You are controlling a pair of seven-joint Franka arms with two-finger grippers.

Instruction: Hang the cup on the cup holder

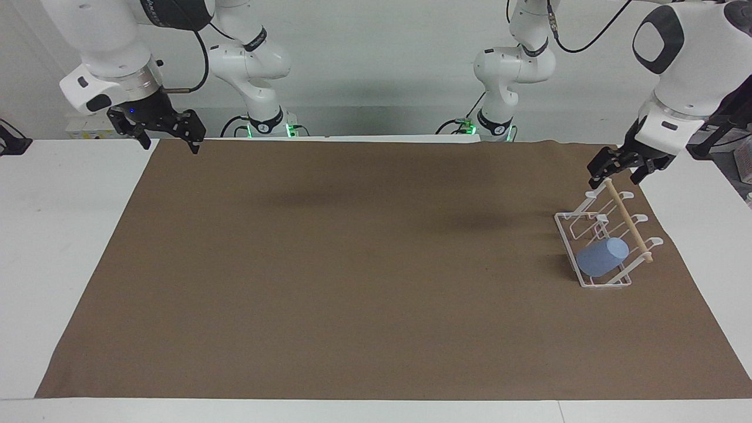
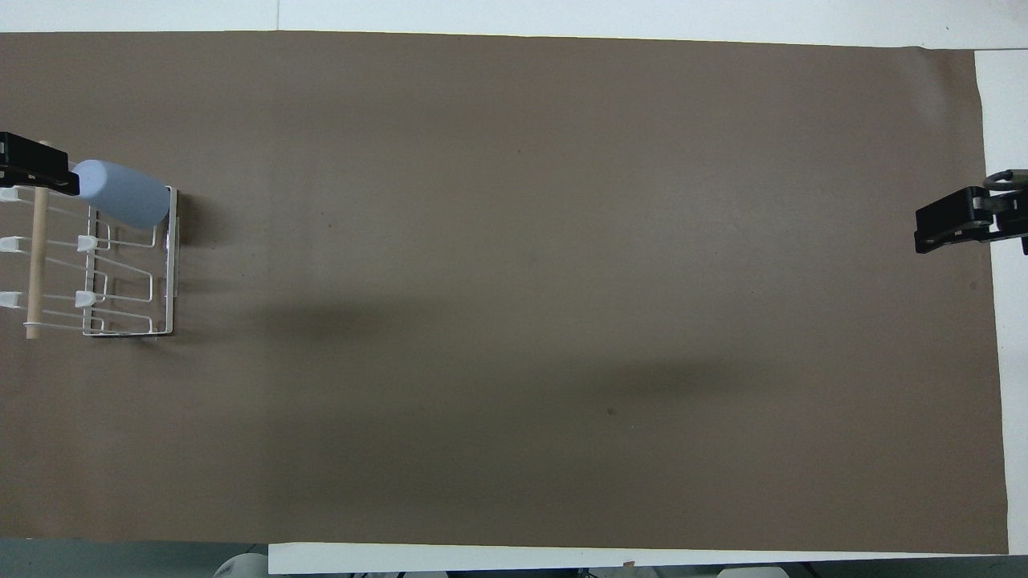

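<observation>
The light blue cup (image 1: 602, 257) lies tilted on a slanted prong of the white wire cup holder (image 1: 588, 284), at the end of the rack farther from the robots, its closed base pointing toward the wooden dowel (image 1: 628, 221) along the rack's top. The cup holder stands on the brown mat (image 1: 364, 270) that covers the table (image 1: 53, 235), close to the mat's edge at the left arm's end. The left hand (image 1: 624, 166) hangs in the air over the rack's end farther from the robots, fingers spread apart and holding nothing, clear of the cup. The right arm waits, its right hand (image 1: 167, 132) open and empty over the mat's edge at the right arm's end.
</observation>
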